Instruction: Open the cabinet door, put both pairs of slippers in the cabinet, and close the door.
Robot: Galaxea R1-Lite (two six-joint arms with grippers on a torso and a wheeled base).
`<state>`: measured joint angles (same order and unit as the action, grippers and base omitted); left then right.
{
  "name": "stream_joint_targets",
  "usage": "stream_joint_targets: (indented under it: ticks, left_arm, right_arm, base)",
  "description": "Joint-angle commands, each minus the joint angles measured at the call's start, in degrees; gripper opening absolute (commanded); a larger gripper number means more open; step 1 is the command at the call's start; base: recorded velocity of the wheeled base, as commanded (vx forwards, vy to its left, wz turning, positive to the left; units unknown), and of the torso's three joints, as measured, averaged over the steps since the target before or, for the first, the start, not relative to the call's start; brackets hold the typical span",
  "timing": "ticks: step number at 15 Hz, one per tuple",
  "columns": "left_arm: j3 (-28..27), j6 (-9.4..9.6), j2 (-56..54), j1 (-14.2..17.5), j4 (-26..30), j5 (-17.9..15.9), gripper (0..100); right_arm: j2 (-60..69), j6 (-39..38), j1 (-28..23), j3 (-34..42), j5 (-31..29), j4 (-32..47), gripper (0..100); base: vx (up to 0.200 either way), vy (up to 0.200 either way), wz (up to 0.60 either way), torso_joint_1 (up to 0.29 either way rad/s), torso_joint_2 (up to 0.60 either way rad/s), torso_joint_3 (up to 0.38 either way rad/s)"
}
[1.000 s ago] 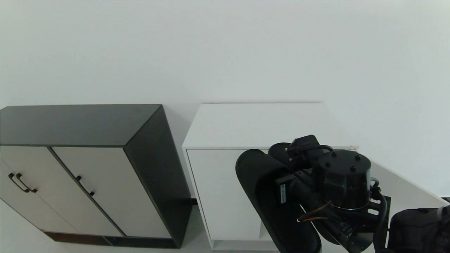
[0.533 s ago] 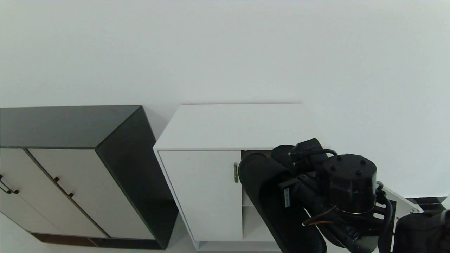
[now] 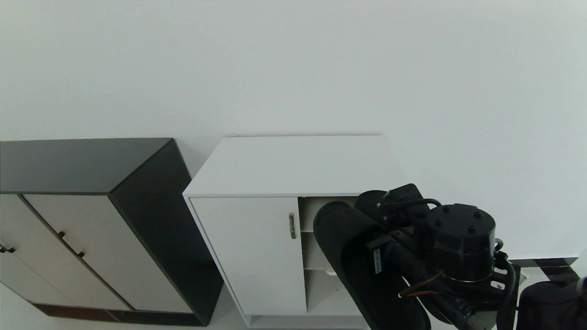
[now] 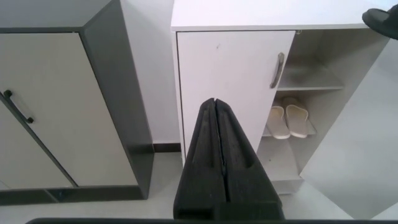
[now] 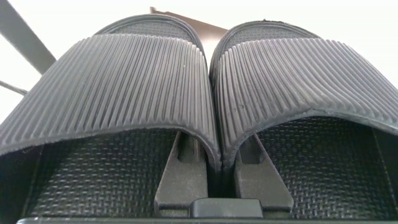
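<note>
My right pincer [image 5: 216, 167] holds the pair of black slippers [image 3: 353, 256], pressed together by their inner walls. Their long axis points toward the open side of the white cabinet [image 3: 293, 165], just ahead, where white slippers [image 4: 289, 121] lie on a shelf. My left pincer [image 4: 217, 143] is closed and empty. I judge the right arm nearer.

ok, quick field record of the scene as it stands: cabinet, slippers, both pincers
cabinet: white box-shaped cabinet, left door shut, right side open
stored: pair of white slippers, in the middle compartment
held: pair of black ribbed rubber slippers, pinched side by side in the right pincer, in front of the open side
left pincer: shut, empty, facing the cabinet
neighbour: dark grey cabinet with beige doors, to the left
</note>
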<state>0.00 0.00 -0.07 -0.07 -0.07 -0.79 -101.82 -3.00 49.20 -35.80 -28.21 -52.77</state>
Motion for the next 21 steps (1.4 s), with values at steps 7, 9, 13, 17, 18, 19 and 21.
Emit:
stream_joint_targets:
  ticks: [7, 9, 13, 17, 18, 19, 21]
  left_arm:
    - [0.0, 0.0, 0.07, -0.01, -0.01, -0.17, 0]
    - [0.0, 0.0, 0.07, -0.01, -0.01, -0.17, 0]
    - [0.0, 0.0, 0.07, -0.01, -0.01, -0.17, 0]
    - [0.0, 0.0, 0.07, -0.01, -0.01, -0.17, 0]
    - [0.0, 0.0, 0.07, -0.01, -0.01, -0.17, 0]
    - [0.0, 0.0, 0.07, -0.01, -0.01, -0.17, 0]
    - [0.0, -0.09, 0.07, -0.01, -0.01, -0.17, 0]
  right_arm:
    - [-0.66, -0.43, -0.16, 0.03, 0.88, -0.05, 0]
    - [-0.66, -0.43, -0.51, 0.03, 1.4, -0.22, 0]
    - [-0.75, -0.43, -0.77, 0.12, 1.31, -0.49, 0]
    - [-1.37, -0.43, -1.04, 0.12, 1.31, -0.66, 0]
    - [-1.46, -0.43, -1.04, 0.12, 1.31, -0.66, 0]
    - [-1.46, -0.43, -1.04, 0.12, 1.31, -0.66, 0]
    - [-1.46, -0.43, -1.04, 0.12, 1.31, -0.66, 0]
  base:
    - [0.0, 0.0, 0.0, 0.0, 0.0, 0.0]
    - [0.0, 0.0, 0.0, 0.0, 0.0, 0.0]
    - [0.0, 0.0, 0.0, -0.127, 0.28, 0.157]
    - [0.0, 0.0, 0.0, -0.218, 0.51, 0.283]
    - [0.0, 0.0, 0.0, -0.237, 0.55, 0.32]
    - [0.0, 0.0, 0.0, -0.222, 0.54, 0.325]
    - [0.0, 0.0, 0.0, -0.22, 0.53, 0.32]
